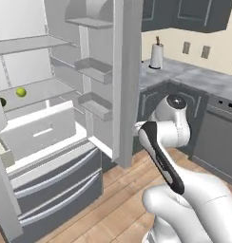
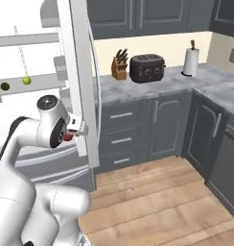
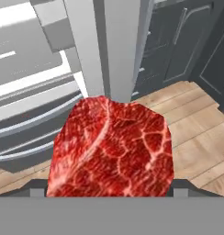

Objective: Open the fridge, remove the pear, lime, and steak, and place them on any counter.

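One flat, marbled red steak (image 3: 111,147) sits gripped across its width in the wide-spread end effector (image 3: 109,190), looking soft, slick and light.

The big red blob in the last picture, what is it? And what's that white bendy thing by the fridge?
The white bendy thing is a robot arm. Two cameras ride behind it; a third sits on its hand. The red blob is a steak, seen up close by the hand camera because the gripper is holding it. The fridge stands open. Inside on a shelf sit a yellow-green pear and a dark lime. Nearby is a grey counter with a toaster.
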